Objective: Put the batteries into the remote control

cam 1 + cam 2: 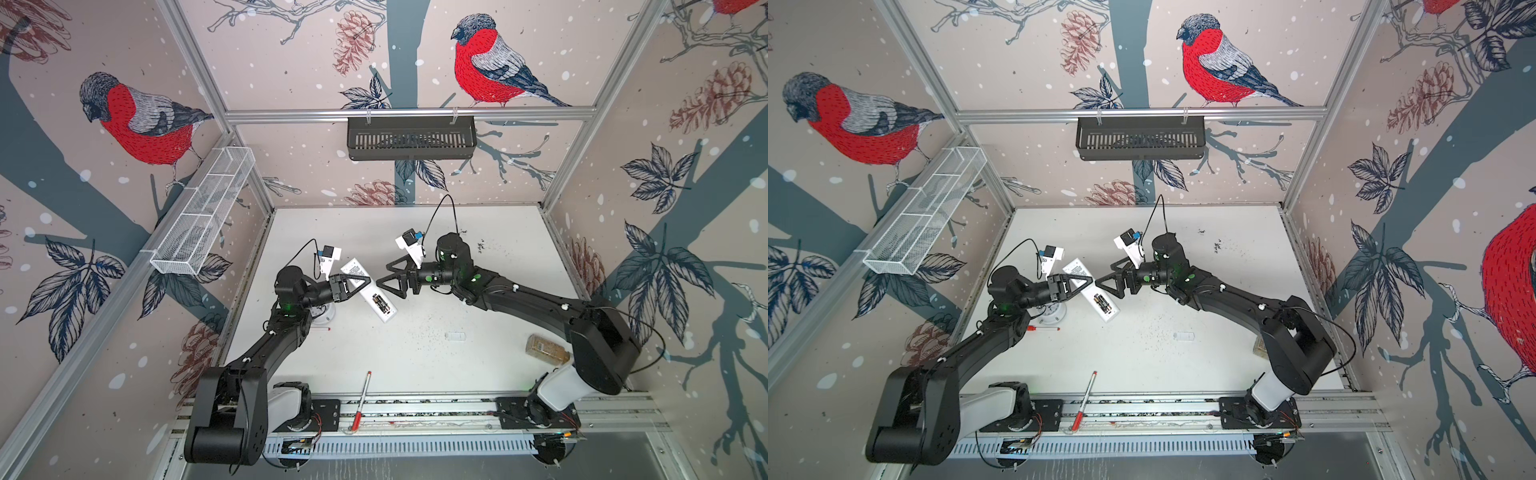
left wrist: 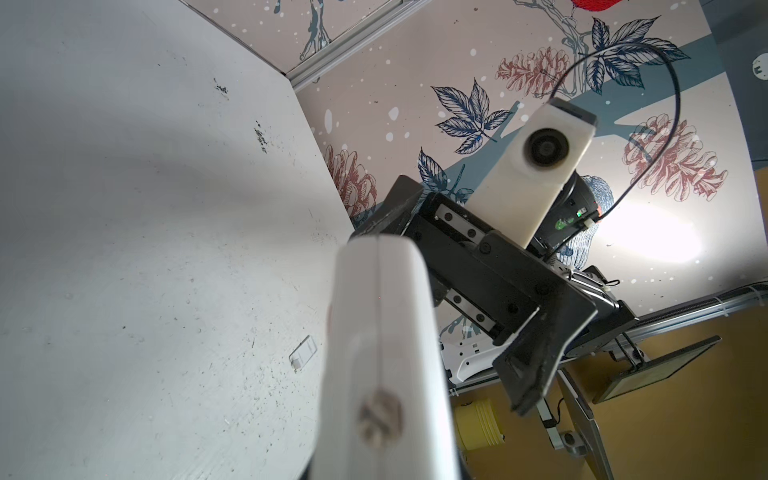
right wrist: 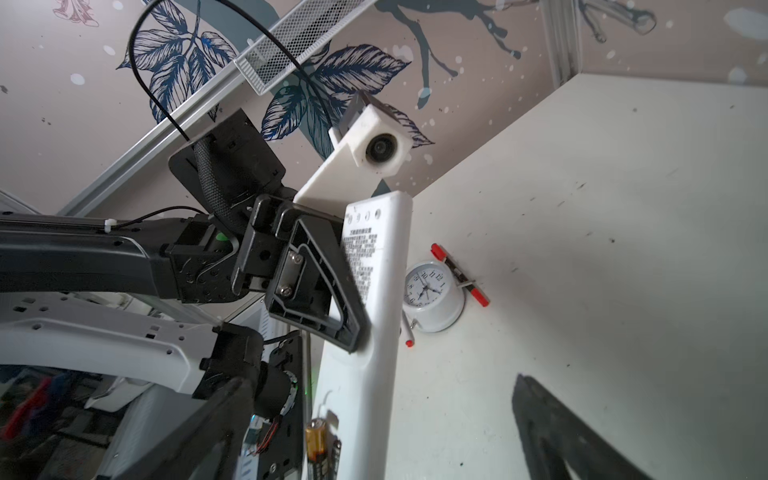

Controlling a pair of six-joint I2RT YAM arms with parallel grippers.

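Nearest you, a red-and-white pen [image 1: 361, 400] lies across the front rail. A little further in, on the table [image 1: 498, 257], you see a brownish container [image 1: 546, 350] by the right arm and a small flat white piece [image 1: 455, 336] lying alone, well apart from both grippers.

At mid-table your left gripper [image 1: 365, 282] is clamped across the remote control [image 1: 352, 266], which lies aslant with its plain back up. You cannot tell whether its lower end touches the table. The batteries [image 1: 379, 303] sit side by side in the open compartment at the remote's nearer end.

Your right gripper [image 1: 384, 275] hangs just beside the remote on its right, jaws spread wide, holding nothing and touching nothing.

An alarm clock [image 1: 325, 314] stands half under the left arm, with a red-tipped pen [image 1: 1044, 328] just beside it.

Farthest off, a white mesh basket [image 1: 203, 212] hangs on the left wall and a black basket [image 1: 411, 137] on the rear rail.
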